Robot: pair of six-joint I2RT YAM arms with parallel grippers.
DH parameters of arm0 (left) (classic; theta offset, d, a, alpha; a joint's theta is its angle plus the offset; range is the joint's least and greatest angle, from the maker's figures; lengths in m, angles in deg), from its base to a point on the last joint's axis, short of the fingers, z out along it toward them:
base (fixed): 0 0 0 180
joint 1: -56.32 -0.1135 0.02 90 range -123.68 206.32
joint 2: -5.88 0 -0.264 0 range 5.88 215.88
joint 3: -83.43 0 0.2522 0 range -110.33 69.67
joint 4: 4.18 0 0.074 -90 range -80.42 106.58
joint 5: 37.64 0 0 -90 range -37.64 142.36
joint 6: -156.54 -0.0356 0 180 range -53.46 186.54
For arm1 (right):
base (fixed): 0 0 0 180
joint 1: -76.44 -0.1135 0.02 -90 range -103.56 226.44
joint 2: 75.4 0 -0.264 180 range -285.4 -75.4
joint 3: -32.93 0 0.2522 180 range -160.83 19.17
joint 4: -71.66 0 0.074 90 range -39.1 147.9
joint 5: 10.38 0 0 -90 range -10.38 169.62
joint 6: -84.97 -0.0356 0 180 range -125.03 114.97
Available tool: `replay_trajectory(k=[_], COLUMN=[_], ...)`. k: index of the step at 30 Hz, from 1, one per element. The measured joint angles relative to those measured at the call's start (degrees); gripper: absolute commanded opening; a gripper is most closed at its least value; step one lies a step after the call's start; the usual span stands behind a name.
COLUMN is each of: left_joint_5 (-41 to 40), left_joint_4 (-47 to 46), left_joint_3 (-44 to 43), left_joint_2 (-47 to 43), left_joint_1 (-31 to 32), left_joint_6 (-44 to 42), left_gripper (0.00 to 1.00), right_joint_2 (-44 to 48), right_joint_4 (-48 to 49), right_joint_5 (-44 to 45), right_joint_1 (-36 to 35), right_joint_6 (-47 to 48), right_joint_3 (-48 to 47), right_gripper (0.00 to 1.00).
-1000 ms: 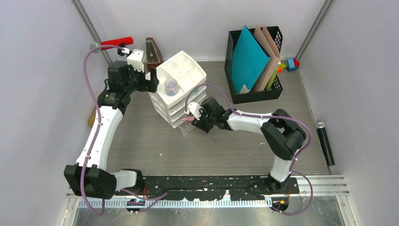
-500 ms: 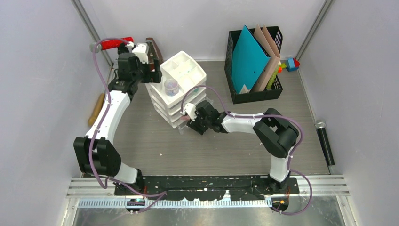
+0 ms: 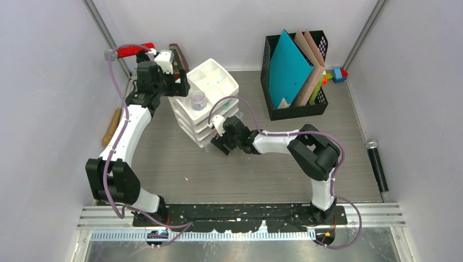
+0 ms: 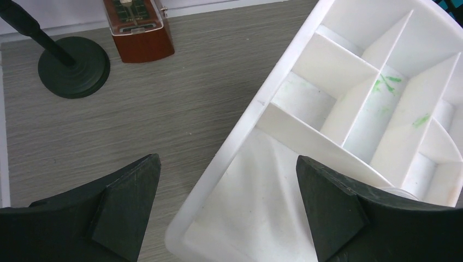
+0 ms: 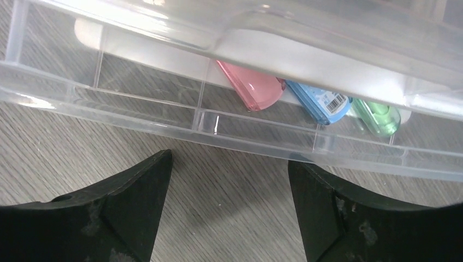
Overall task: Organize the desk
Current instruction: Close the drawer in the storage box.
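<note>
The table [image 3: 262,169] fills the floor between the walls, fixed and stiff, so the things on it get moved, not the table itself. A stack [image 3: 203,117] of trays stands just left of centre. The left hand [image 4: 226,210] hangs open over the white top tray [image 4: 245,120]. The right hand [image 5: 229,213], also open and empty, faces the clear bottom drawer [image 5: 218,123], which sticks out. The plastic looks light, rigid and slick. The drawer's front lip seems the best hold, with the stack steadied against sliding.

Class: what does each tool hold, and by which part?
Nothing: the left tool is open above the white tray, the right tool open before the clear drawer.
</note>
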Motion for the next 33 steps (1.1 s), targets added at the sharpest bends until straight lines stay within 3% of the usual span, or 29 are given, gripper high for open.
replay_trajectory(k=[14,24,33], left_joint_5=[0.7,1.5,2.1], left_joint_4=[0.0,-0.3,-1.8], left_joint_3=[0.3,1.1,2.1], left_joint_2=[0.0,0.7,0.8], left_joint_1=[0.0,0.0,-0.3], left_joint_6=[1.4,2.1,3.0], left_gripper=[0.99,0.99,0.99], right_joint_2=[0.1,0.0,-5.7], right_joint_4=[-1.2,0.1,-0.6], right_joint_5=[0.7,-4.9,-12.7], right_joint_1=[1.6,6.9,7.9], right_joint_6=[-20.0,-31.1,-43.6], right_joint_3=[-0.6,-1.1,-8.5], right_gripper=[0.94,0.99,1.0])
